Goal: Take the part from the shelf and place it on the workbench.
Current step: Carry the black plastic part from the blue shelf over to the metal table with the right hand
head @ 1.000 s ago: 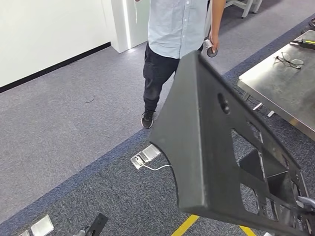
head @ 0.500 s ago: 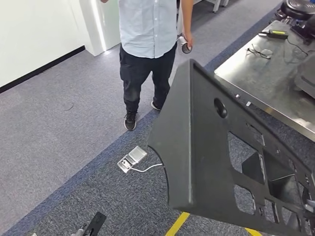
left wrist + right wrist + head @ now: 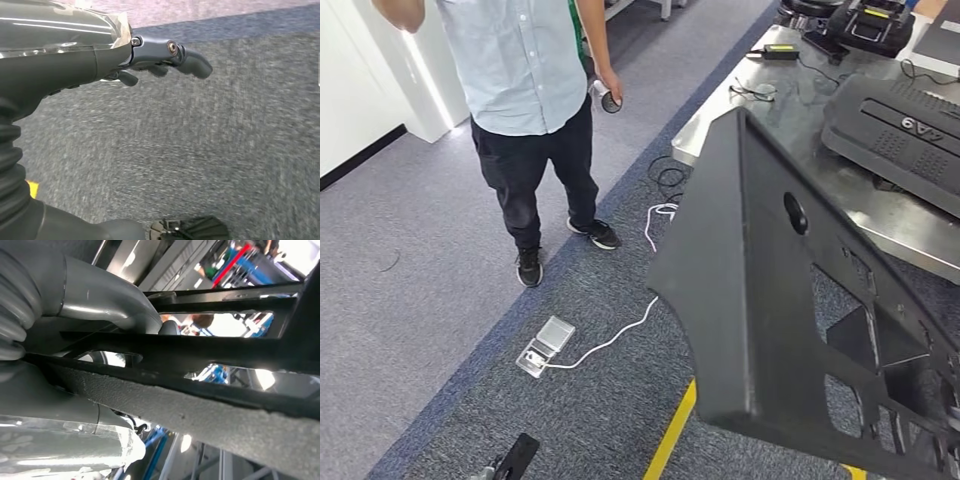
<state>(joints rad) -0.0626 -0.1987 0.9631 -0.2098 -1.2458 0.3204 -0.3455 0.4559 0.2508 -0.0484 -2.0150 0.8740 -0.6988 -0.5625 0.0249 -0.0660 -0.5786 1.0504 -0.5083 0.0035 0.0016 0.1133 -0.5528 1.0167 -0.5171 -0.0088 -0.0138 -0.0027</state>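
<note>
— Right hand (image 3: 113,325) first: what's it got?

— From the head view, I see the black plastic panel (image 3: 743,300) carried in the air at my right, just short of the steel workbench (image 3: 788,110), where another black part (image 3: 901,110) and glasses (image 3: 752,90) already lie. A person (image 3: 524,90) stands near.

— Left wrist view?

— Left hand (image 3: 166,55) hangs over carpet, fingers apart, holding nothing.

— Right wrist view?

— Thumb hooked over a rib of the panel; I judge it stiff, light but unwieldy, best held by its cut-out frame.
</note>
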